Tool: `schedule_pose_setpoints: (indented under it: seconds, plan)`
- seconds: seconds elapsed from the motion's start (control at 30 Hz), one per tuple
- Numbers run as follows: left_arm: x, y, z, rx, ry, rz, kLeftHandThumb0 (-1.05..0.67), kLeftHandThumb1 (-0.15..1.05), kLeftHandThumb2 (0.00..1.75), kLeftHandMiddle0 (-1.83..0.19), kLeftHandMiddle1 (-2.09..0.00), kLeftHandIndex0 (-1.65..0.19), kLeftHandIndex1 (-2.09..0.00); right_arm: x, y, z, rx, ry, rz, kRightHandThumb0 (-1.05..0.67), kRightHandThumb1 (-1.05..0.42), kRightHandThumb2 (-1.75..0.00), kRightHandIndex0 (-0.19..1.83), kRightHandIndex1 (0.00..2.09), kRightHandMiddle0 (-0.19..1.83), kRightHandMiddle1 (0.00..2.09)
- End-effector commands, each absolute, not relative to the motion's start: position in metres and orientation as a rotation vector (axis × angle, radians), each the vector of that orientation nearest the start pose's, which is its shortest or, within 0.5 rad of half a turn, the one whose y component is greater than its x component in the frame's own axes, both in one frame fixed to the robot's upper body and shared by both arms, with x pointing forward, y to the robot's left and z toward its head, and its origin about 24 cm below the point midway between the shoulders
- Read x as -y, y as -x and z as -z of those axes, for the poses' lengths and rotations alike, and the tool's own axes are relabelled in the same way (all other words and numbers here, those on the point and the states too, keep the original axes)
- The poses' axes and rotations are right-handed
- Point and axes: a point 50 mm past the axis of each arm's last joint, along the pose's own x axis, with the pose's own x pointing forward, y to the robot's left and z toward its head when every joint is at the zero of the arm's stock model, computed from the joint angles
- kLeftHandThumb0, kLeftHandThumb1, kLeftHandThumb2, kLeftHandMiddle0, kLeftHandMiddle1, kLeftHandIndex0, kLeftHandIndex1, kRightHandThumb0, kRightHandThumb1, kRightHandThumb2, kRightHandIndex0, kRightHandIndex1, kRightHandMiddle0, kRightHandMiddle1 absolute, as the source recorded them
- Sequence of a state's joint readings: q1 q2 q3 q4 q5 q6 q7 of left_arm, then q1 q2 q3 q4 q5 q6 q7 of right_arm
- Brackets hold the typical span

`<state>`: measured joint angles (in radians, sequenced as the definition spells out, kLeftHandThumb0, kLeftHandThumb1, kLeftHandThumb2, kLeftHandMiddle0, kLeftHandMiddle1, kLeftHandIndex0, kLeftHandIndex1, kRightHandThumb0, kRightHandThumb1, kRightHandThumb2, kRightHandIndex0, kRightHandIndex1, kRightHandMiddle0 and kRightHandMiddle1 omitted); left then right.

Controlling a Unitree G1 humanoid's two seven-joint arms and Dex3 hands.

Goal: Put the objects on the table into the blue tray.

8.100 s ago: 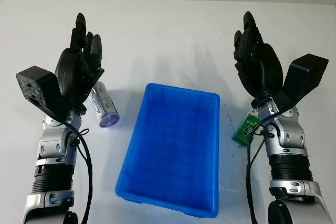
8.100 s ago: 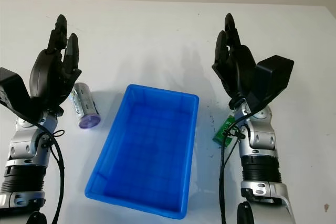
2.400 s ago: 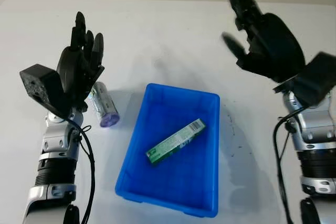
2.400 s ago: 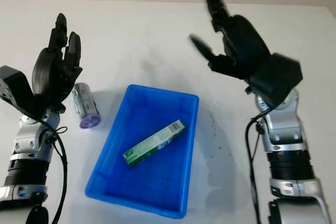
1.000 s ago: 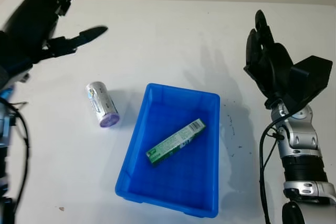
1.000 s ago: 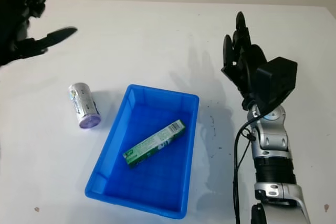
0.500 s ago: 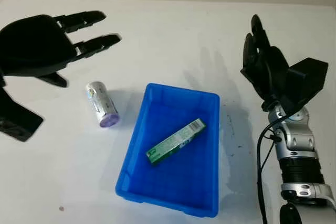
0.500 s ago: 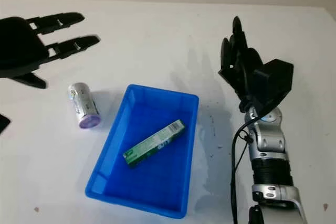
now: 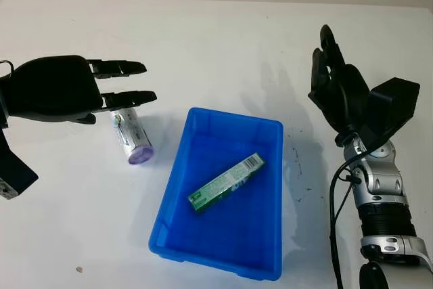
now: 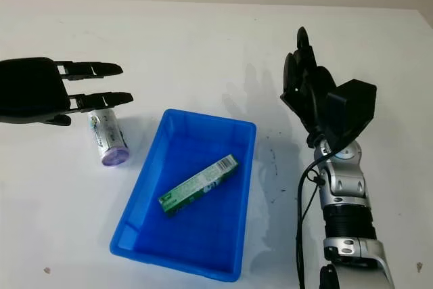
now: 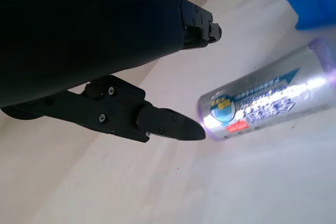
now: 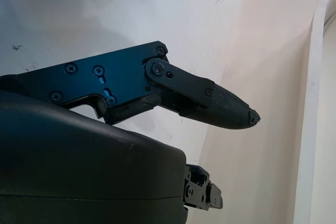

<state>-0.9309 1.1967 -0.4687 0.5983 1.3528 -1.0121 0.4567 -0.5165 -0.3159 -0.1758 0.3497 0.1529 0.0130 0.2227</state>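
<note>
A silver can with a purple cap (image 9: 132, 138) lies on its side on the white table, left of the blue tray (image 9: 170, 199). My left hand (image 9: 118, 84) hovers open just above the can's far end, fingers pointing right; the left wrist view shows the can (image 11: 268, 96) close beneath a fingertip (image 11: 178, 128). A green flat box (image 9: 226, 183) lies diagonally inside the tray. My right hand (image 9: 331, 76) is open, raised upright to the right of the tray, holding nothing.
The white table (image 9: 223, 52) stretches out behind the tray. Its far edge (image 12: 307, 108) appears in the right wrist view. A small speck (image 9: 80, 269) lies near the front left.
My left hand has dropped lower and closer over the can. The right hand has barely shifted. The can and the box in the tray have not moved.
</note>
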Motion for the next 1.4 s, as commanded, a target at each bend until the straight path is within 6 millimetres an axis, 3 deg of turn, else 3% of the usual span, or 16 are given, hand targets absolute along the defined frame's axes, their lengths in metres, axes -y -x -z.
schedule_pose_setpoints:
  seconds: [0.0, 0.13, 0.3, 0.43, 0.6, 0.73, 0.8, 0.9, 0.97, 1.0, 1.03, 1.07, 1.1, 1.17, 1.3, 1.37]
  plan:
    - [-0.273, -0.313, -0.219, 0.809, -2.217, 0.703, -0.34, 0.99, 0.06, -0.08, -0.06, -0.1, -0.07, 0.219, -0.344, -0.135, 0.194, 0.099, -0.086, -0.66, -1.05, -0.79, -0.19, 0.0, -0.19, 0.0]
    - [-0.269, -0.314, -0.209, 0.828, -2.176, 0.721, -0.44, 0.95, 0.04, -0.09, -0.06, -0.11, -0.07, 0.221, -0.344, -0.135, 0.197, 0.101, -0.078, -0.66, -1.05, -0.79, -0.19, 0.0, -0.19, 0.0]
    - [-0.263, -0.313, -0.188, 0.843, -2.113, 0.78, -0.39, 0.97, 0.05, -0.22, -0.1, -0.2, -0.11, 0.222, -0.344, -0.134, 0.196, 0.098, -0.084, -0.66, -1.05, -0.78, -0.19, 0.0, -0.19, 0.0]
    - [-0.258, -0.31, -0.17, 0.841, -2.051, 0.83, -0.18, 1.04, 0.1, -0.31, -0.11, -0.28, -0.15, 0.223, -0.343, -0.134, 0.196, 0.099, -0.084, -0.65, -1.05, -0.78, -0.19, 0.0, -0.19, 0.0]
    - [-0.258, -0.309, -0.155, 0.838, -2.023, 0.859, -0.28, 0.99, 0.06, -0.34, -0.11, -0.28, -0.16, 0.224, -0.342, -0.135, 0.189, 0.103, -0.078, -0.66, -1.05, -0.77, -0.19, 0.0, -0.19, 0.0]
    - [-0.26, -0.307, -0.143, 0.839, -2.036, 0.872, -0.02, 1.04, 0.14, -0.4, -0.17, -0.32, -0.26, 0.226, -0.341, -0.135, 0.187, 0.103, -0.078, -0.68, -1.05, -0.75, -0.19, 0.0, -0.19, 0.0]
    - [-0.261, -0.306, -0.141, 0.843, -2.042, 0.866, 0.04, 1.02, 0.19, -0.28, -0.53, -0.14, -0.73, 0.227, -0.34, -0.135, 0.184, 0.108, -0.078, -0.68, -1.05, -0.75, -0.19, 0.0, -0.19, 0.0]
    - [-0.262, -0.307, -0.139, 0.888, -2.019, 0.831, 0.03, 1.0, 0.18, -0.28, -0.87, -0.11, -1.09, 0.227, -0.34, -0.136, 0.178, 0.114, -0.08, -0.68, -1.05, -0.75, -0.19, 0.0, -0.19, 0.0]
    - [-0.261, -0.308, -0.138, 0.928, -2.002, 0.792, -0.05, 1.01, 0.1, -0.33, -1.33, -0.2, -1.36, 0.226, -0.341, -0.136, 0.18, 0.107, -0.084, -0.68, -1.05, -0.76, -0.19, 0.0, -0.19, 0.0]
    - [-0.261, -0.308, -0.137, 0.943, -1.996, 0.775, -0.13, 1.01, 0.08, -0.4, -1.74, -0.28, -1.63, 0.226, -0.341, -0.136, 0.182, 0.105, -0.084, -0.67, -1.05, -0.76, -0.19, 0.0, -0.19, 0.0]
    - [-0.261, -0.309, -0.136, 0.955, -1.995, 0.755, -0.15, 1.01, 0.07, -0.43, -1.89, -0.29, -1.73, 0.226, -0.341, -0.136, 0.182, 0.102, -0.084, -0.67, -1.05, -0.76, -0.19, 0.0, -0.19, 0.0]
    - [-0.262, -0.31, -0.136, 0.951, -2.006, 0.738, -0.2, 1.03, 0.07, -0.55, -1.99, -0.31, -1.85, 0.225, -0.342, -0.136, 0.184, 0.101, -0.086, -0.66, -1.05, -0.76, -0.19, 0.0, -0.19, 0.0]
    - [-0.263, -0.312, -0.137, 0.945, -2.019, 0.723, -0.32, 1.04, 0.15, -0.85, -2.05, -0.42, -2.0, 0.225, -0.342, -0.136, 0.185, 0.101, -0.088, -0.66, -1.05, -0.76, -0.19, 0.0, -0.19, 0.0]
    - [-0.264, -0.314, -0.14, 0.944, -2.045, 0.693, -0.44, 1.05, 0.22, -1.07, -2.08, -0.56, -2.07, 0.225, -0.343, -0.137, 0.188, 0.1, -0.089, -0.66, -1.05, -0.76, -0.19, 0.0, -0.19, 0.0]
    - [-0.263, -0.318, -0.149, 0.965, -2.095, 0.655, -0.5, 1.05, 0.36, -1.16, -2.09, -0.58, -2.09, 0.225, -0.344, -0.137, 0.188, 0.099, -0.094, -0.66, -1.05, -0.75, -0.19, 0.0, -0.19, 0.0]
    - [-0.262, -0.319, -0.155, 0.956, -2.1, 0.63, -0.5, 1.05, 0.39, -1.11, -2.09, -0.5, -2.09, 0.224, -0.344, -0.137, 0.189, 0.104, -0.093, -0.66, -1.05, -0.75, -0.19, 0.0, -0.19, 0.0]
